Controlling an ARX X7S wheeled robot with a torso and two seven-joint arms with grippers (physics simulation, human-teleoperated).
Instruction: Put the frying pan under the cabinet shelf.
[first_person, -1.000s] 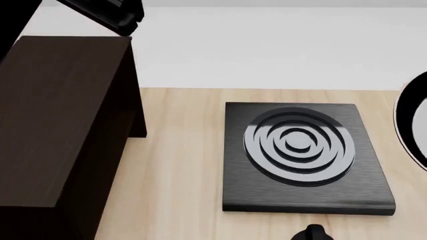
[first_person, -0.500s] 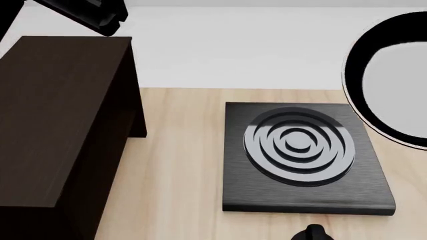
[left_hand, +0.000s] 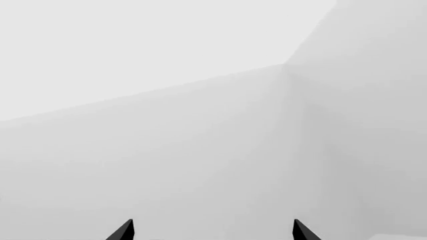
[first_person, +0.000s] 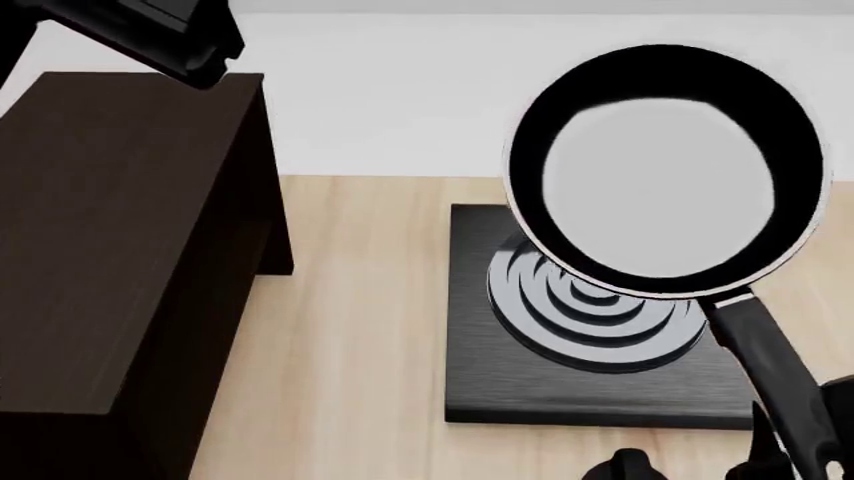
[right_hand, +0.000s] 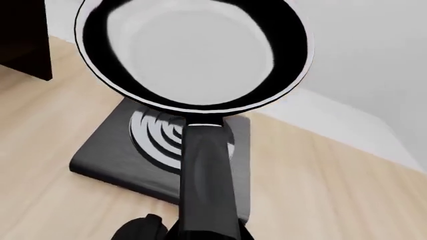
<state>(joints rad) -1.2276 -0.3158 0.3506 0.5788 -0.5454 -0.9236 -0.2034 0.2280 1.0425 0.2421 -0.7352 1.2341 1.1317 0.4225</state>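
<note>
Starting at the tall dark brown wooden cabinet shelf (first_person: 120, 250), the left gripper (left_hand: 212, 231) hangs above it, jaws apart and empty. Right of the cabinet, the round black frying pan (first_person: 663, 170) has swung in over the square black stove plate (first_person: 534, 395), carried toward the cabinet by its handle; the right gripper's grip is hidden.

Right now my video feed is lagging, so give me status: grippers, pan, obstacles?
Left gripper open, empty. Pan held by its handle above the stove plate. Cabinet off left; nothing between.
</note>
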